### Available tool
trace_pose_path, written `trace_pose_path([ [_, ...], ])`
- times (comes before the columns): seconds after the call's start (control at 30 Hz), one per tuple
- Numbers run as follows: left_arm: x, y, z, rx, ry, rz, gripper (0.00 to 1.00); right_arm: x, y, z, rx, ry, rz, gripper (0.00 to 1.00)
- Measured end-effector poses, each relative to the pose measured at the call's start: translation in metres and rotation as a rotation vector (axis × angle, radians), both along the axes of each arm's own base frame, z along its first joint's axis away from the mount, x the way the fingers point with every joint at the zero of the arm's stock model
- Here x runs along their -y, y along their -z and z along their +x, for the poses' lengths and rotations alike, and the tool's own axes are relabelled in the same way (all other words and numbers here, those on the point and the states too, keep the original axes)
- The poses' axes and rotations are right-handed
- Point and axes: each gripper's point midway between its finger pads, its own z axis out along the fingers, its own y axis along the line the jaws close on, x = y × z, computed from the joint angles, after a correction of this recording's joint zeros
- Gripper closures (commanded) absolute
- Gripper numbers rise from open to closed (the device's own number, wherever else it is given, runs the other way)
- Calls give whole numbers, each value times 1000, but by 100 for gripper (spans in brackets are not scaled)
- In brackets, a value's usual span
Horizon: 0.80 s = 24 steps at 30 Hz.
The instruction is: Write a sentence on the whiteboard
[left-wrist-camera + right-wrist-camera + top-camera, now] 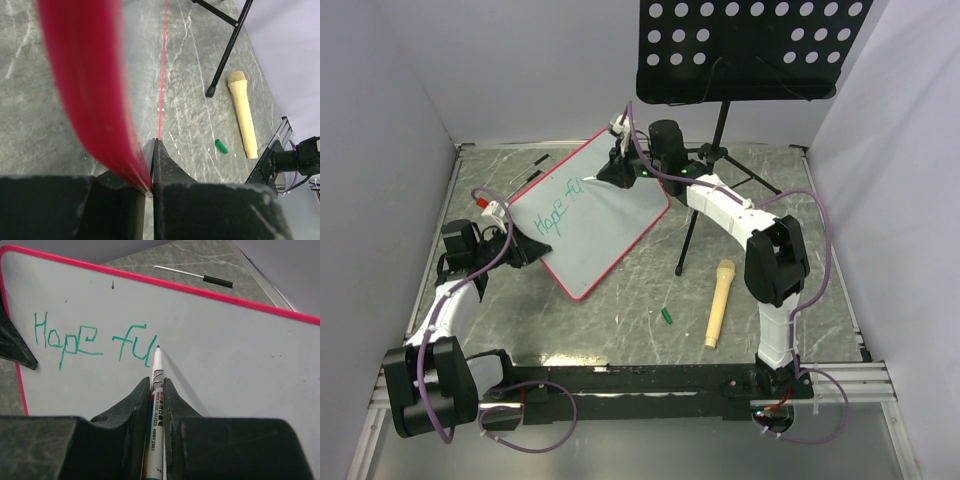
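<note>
Top external view: the whiteboard point(605, 225) sits left of centre on the grey marbled desk point(810, 260), turned at an angle, with its pink-red frame showing all round. The left tool point(525, 250) is clamped on the board's near-left edge; in the left wrist view the blurred red frame is pinched between narrow fingers. The right tool point(156, 385) reaches over the far corner and holds a marker point(157, 371) tightly, with its tip at the board right beside the last stroke. The sentence point(92, 340) reads only "Hope fu" in teal-green letters. To the right of the board lie a cream microphone point(718, 302) and a small green cap point(666, 316), apart from each other, with a black music stand point(750, 45) behind them.
</note>
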Motion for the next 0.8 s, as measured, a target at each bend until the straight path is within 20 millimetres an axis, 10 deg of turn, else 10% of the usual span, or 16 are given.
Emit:
trace_pose_path([
  [0.8,0,0,0,-3,-1,-2,99,3,10,5,-6,29,-26,100],
])
